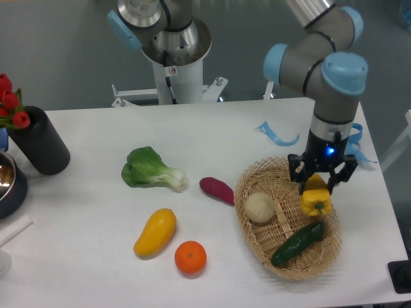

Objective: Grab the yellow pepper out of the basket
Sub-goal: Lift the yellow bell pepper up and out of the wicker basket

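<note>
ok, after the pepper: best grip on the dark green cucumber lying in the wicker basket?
Probably the middle of the long dark green cucumber, from straight above, fingers across its narrow width. It lies flat and diagonal in the oval woven wicker basket, so turn the hand to match; its lower end sits near the rim.

Grey arm with blue joint caps [334, 70] reaching down from upper right, wrist tilted. Black two-finger claw [319, 188] pointing down at a slant, fingers clamped on the glossy yellow pepper [316, 201], blue light glowing.
</note>
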`<control>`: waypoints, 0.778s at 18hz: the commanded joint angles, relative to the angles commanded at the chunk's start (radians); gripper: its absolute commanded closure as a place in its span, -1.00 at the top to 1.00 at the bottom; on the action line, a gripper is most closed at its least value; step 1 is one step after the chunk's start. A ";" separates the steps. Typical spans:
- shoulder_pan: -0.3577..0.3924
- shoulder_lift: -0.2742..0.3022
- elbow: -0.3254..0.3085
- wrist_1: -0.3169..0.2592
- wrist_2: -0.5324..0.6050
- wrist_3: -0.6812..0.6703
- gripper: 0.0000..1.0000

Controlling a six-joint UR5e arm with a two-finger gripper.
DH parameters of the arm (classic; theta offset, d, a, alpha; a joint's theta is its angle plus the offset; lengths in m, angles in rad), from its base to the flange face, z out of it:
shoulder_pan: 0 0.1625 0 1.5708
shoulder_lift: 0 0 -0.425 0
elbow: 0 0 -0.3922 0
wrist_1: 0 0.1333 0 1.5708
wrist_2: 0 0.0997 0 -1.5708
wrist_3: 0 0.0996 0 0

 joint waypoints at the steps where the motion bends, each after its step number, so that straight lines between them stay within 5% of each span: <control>1: 0.006 0.011 -0.008 0.000 0.002 0.067 -0.12; 14: 0.026 0.031 0.035 -0.017 0.066 0.117 -0.13</control>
